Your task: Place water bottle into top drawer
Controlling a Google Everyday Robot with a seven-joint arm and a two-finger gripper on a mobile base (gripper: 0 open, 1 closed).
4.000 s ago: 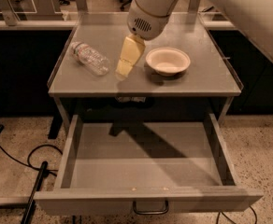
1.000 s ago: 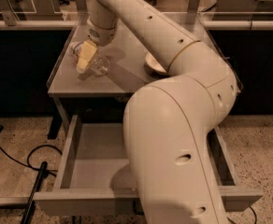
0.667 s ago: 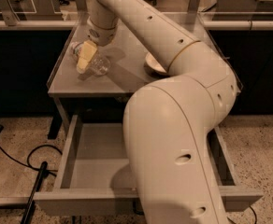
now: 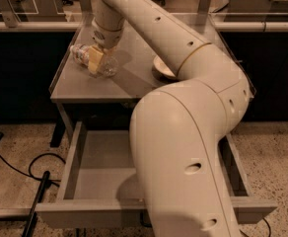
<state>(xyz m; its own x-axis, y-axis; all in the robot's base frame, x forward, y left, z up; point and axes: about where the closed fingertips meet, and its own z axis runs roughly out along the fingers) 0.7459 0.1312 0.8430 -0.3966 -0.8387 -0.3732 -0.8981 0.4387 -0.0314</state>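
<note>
Seen from above in the single camera view: a flat grey tabletop (image 4: 85,85), with a wide shallow grey metal drawer (image 4: 70,162) standing open beneath it. A small clear ribbed plastic water bottle (image 4: 109,67) is laid on its side at the back left of the tabletop, its cap end pointed left. The pale yellow claw (image 4: 95,60) of a thick cream-coloured robot arm (image 4: 183,132) is positioned over the middle of the bottle. The claw is about half open and closing, and whether the bottle is gripped cannot be told. A shallow pale bowl (image 4: 161,68) is partly hidden behind the arm, to the right of the bottle. Much of the drawer's flat bottom is covered by the arm in the foreground. A black cable (image 4: 16,169) is seen on the speckled floor (image 4: 277,147) at the left.
</note>
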